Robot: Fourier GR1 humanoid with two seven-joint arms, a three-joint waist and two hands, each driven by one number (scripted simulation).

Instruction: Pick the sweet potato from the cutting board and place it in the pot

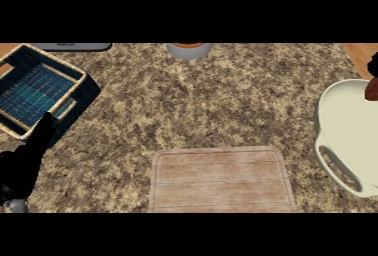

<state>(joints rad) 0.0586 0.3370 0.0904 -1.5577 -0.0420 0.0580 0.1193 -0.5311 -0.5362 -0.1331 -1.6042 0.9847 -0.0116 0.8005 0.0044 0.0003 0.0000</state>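
Nearest, cutting board (218, 180) bare at counter's front edge; left hand (26, 160) resting front-left, fingers straight, holding nothing. Farther, over pot (343, 125) at right edge, brown sliver, likely sweet potato (371, 90), below right hand (374, 64); grasp impossible to tell. Probably dense, stiff, rough-skinned; best taken round the middle.

Kitchen: speckled granite counter (199, 100), wooden cutting board (220, 177), cream pot (347, 125).

pot (347, 125): cut by right edge | right hand (373, 90): mostly out of view | sweet potato: likely the brown sliver
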